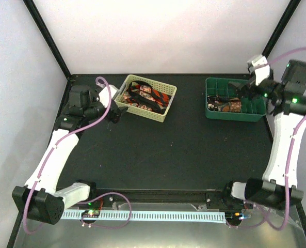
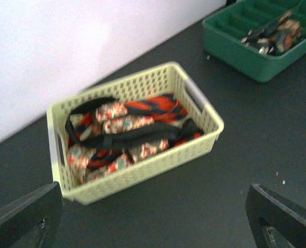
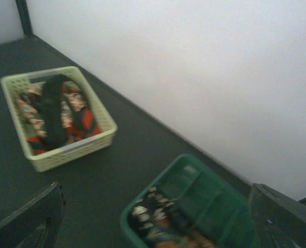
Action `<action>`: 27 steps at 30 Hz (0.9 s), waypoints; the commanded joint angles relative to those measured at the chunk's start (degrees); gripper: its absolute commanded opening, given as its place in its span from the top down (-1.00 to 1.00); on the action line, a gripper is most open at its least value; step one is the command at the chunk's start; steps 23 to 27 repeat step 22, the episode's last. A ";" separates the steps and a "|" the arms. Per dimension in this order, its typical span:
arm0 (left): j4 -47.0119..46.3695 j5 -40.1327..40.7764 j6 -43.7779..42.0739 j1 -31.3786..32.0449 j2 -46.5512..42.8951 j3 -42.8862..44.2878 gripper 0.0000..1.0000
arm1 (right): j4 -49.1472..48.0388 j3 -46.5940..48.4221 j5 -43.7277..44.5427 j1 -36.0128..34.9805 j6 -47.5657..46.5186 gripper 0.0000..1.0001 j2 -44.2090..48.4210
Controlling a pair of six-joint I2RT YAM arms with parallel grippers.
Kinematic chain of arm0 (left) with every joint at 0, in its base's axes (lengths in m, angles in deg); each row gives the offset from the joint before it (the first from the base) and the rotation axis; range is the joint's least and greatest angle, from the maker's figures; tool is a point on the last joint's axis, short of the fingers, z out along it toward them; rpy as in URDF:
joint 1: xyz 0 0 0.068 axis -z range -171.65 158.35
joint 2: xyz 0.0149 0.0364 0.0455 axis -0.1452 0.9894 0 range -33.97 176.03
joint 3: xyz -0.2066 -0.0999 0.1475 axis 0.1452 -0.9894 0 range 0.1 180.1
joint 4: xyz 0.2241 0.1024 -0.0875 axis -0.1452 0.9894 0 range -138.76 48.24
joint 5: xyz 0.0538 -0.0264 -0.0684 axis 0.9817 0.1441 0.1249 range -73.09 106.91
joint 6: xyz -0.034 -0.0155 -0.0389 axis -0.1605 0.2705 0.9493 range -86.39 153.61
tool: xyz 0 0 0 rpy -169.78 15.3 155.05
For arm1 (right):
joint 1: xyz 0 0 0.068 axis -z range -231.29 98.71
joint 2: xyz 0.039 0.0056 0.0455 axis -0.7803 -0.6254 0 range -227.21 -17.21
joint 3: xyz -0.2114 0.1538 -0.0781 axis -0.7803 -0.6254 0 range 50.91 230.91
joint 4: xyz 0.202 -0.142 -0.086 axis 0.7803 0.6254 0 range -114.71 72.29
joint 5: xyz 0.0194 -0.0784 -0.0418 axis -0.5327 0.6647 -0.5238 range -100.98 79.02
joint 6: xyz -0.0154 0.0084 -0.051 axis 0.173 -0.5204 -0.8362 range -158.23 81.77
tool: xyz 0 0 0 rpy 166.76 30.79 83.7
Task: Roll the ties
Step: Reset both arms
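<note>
Inside the yellow basket (image 2: pixel 142 181) the loose ties (image 2: pixel 132 135) lie tangled, just in front of the left gripper (image 2: pixel 154 188), which is the nearer one and stands wide open, holding nothing. The right gripper (image 3: pixel 154 188), also wide open and empty, hangs above the green tray (image 3: pixel 194 170).

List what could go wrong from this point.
The ties lie tangled in the basket: the open left pincer, pulling one, may drag the others or the whole basket along. The tie in the tray looks loosely bundled; it may come undone if the open right pincer brushes it.
</note>
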 commanded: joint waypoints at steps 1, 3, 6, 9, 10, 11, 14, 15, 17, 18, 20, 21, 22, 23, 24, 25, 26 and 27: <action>9.59 -3.28 1.65 -6.12 2.29 -2.29 -0.97 | -12.27 -18.53 -3.98 -0.88 22.81 -0.99 7.85; 8.77 -3.74 3.11 -8.47 3.29 -5.11 -0.97 | -17.38 -28.01 -3.85 -1.81 26.82 -1.00 11.77; 6.96 -2.31 4.34 -10.36 3.40 -9.77 -0.97 | -22.17 -39.63 -3.62 -3.13 30.74 -0.99 16.42; 5.88 -0.19 5.02 -10.76 2.55 -13.15 -0.97 | -25.43 -47.83 -3.49 -4.23 32.30 -1.00 19.69; 5.62 -0.13 4.66 -10.91 2.06 -14.14 -0.97 | -26.25 -50.07 -2.92 -4.67 32.20 -0.99 20.65; 5.66 -0.13 4.25 -10.91 1.60 -14.64 -0.97 | -26.87 -52.38 -2.05 -5.25 31.90 -0.99 21.44; 5.33 0.50 4.01 -11.00 0.79 -15.96 -0.97 | -27.83 -57.42 1.43 -6.64 30.39 -0.99 22.71; 5.07 0.79 4.24 -11.05 0.73 -16.16 -0.97 | -28.24 -58.44 2.18 -8.19 30.51 -0.99 22.79; 4.69 1.14 4.69 -11.02 0.80 -16.31 -0.97 | -27.64 -57.95 3.68 -9.22 30.40 -0.99 22.85; 4.55 0.78 4.62 -11.02 0.73 -16.48 -0.98 | -27.71 -57.84 4.66 -9.81 30.24 -1.00 22.91; 3.83 1.10 4.88 -11.00 0.22 -16.80 -0.97 | -28.24 -58.69 6.91 -11.57 29.59 -0.99 23.35; 3.48 1.89 5.05 -11.00 -0.19 -16.91 -0.97 | -28.18 -59.08 8.22 -12.60 28.87 -0.99 23.53; 3.17 3.25 5.43 -11.00 -0.80 -17.12 -0.97 | -27.95 -59.25 9.17 -13.46 28.00 -0.99 23.67; 3.17 3.25 5.43 -11.00 -0.80 -17.12 -0.97 | -27.95 -59.25 9.17 -13.46 28.00 -0.99 23.67; 3.17 3.25 5.43 -11.00 -0.80 -17.12 -0.97 | -27.95 -59.25 9.17 -13.46 28.00 -0.99 23.67; 3.17 3.25 5.43 -11.00 -0.80 -17.12 -0.97 | -27.95 -59.25 9.17 -13.46 28.00 -0.99 23.67; 3.17 3.25 5.43 -11.00 -0.80 -17.12 -0.97 | -27.95 -59.25 9.17 -13.46 28.00 -0.99 23.67; 3.17 3.25 5.43 -11.00 -0.80 -17.12 -0.97 | -27.95 -59.25 9.17 -13.46 28.00 -0.99 23.67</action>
